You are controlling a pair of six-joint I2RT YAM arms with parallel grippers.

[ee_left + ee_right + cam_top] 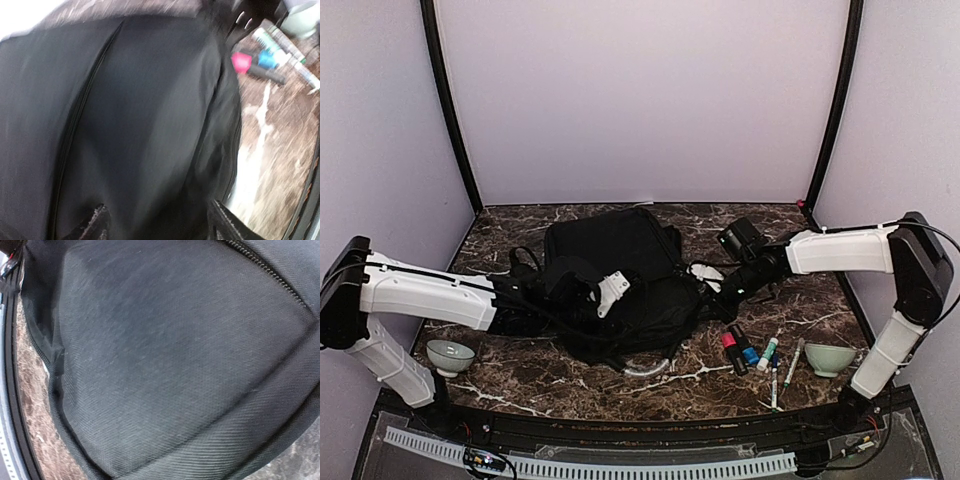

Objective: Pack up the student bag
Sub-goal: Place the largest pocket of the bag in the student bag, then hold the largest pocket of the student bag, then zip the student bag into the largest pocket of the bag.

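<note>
top external: bag-opening step, student bag (620, 262) mid counter (520, 385). left gripper (160, 222) spread over fabric, right gripper (725, 285) pressed together at bag's edge. next probably needs a zipper regrip; markers (745, 352) unpacked.

one bag (620, 262), two bowls (450, 355) (830, 358), several markers (746, 351)

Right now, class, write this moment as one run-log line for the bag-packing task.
student bag: on table, markers beside it | left gripper: open over bag fabric | right gripper: shut at bag's edge
</note>
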